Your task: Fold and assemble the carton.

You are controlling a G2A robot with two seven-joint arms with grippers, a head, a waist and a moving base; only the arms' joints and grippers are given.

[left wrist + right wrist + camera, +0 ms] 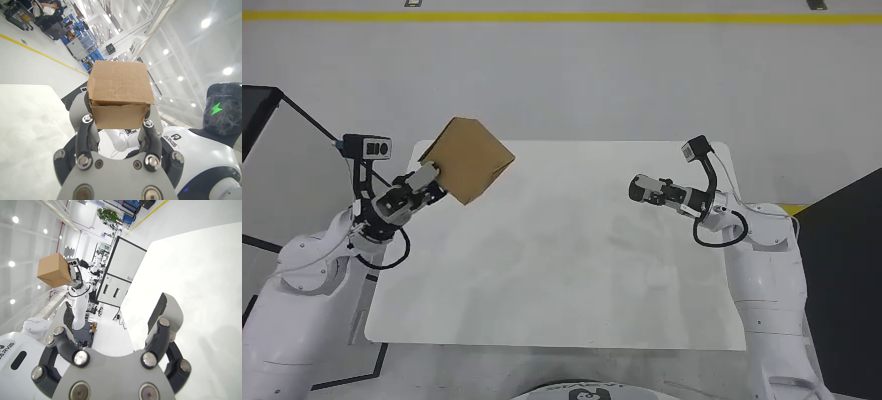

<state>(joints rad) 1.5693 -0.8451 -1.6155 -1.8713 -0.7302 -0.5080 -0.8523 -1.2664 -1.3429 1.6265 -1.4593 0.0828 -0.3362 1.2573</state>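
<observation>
A brown cardboard carton (470, 157), folded into a box shape, is held up in the air over the table's far left corner. My left gripper (432, 181) is shut on it, its fingers (88, 108) pressing the carton (120, 91) from both sides near a loose flap edge. The carton (53, 273) also appears in the right wrist view, lifted well above the table. My right gripper (639, 189) hovers over the right part of the table, open, with nothing between its ribbed pads (157, 311).
The white table (562, 270) has rounded corners and bare surface between the arms. A dark cabinet panel (262, 110) stands off the far left, and a black area lies off the right edge. A yellow floor line (562, 16) runs behind the table.
</observation>
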